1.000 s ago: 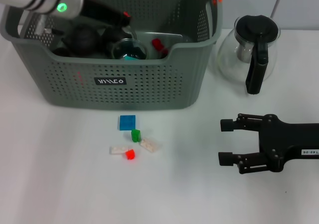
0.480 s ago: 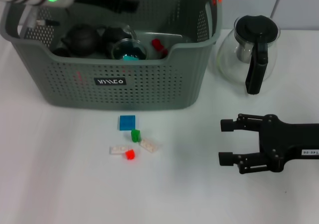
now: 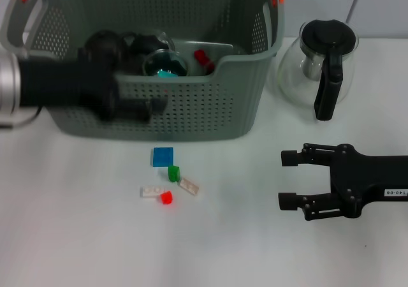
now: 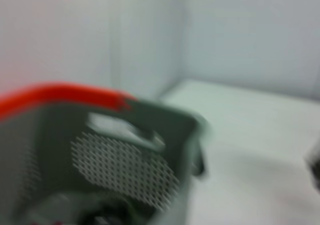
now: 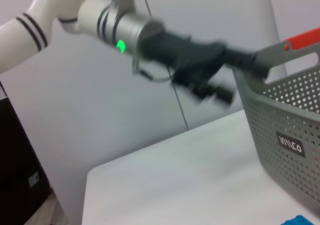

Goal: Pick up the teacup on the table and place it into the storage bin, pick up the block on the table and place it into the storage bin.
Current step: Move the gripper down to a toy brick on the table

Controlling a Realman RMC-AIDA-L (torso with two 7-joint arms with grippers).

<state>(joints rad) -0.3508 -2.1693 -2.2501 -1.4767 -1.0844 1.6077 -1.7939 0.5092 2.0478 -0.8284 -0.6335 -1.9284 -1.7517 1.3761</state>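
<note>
The grey perforated storage bin [image 3: 217, 102] stands at the back of the white table, with orange-red handle tips. Inside it lie dark round pots, a glassy teacup [image 3: 164, 64] and a small red piece [image 3: 203, 57]. In front of the bin are loose blocks: a blue block [image 3: 162, 156], a green one [image 3: 173, 173], a red one [image 3: 166, 198] and two white ones. My left gripper [image 3: 153, 105] is a dark blur across the bin's front wall. My right gripper [image 3: 284, 180] hangs open above the table at the right, nothing between its fingers.
A glass coffee pot [image 3: 322, 60] with a black lid and handle stands right of the bin. In the right wrist view the left arm [image 5: 120, 30] hangs beside the bin [image 5: 285, 115]. The left wrist view shows the bin's rim [image 4: 60, 92].
My left arm has come out of the bin's far left corner and swung across the bin's front. The right arm and the blocks have not moved.
</note>
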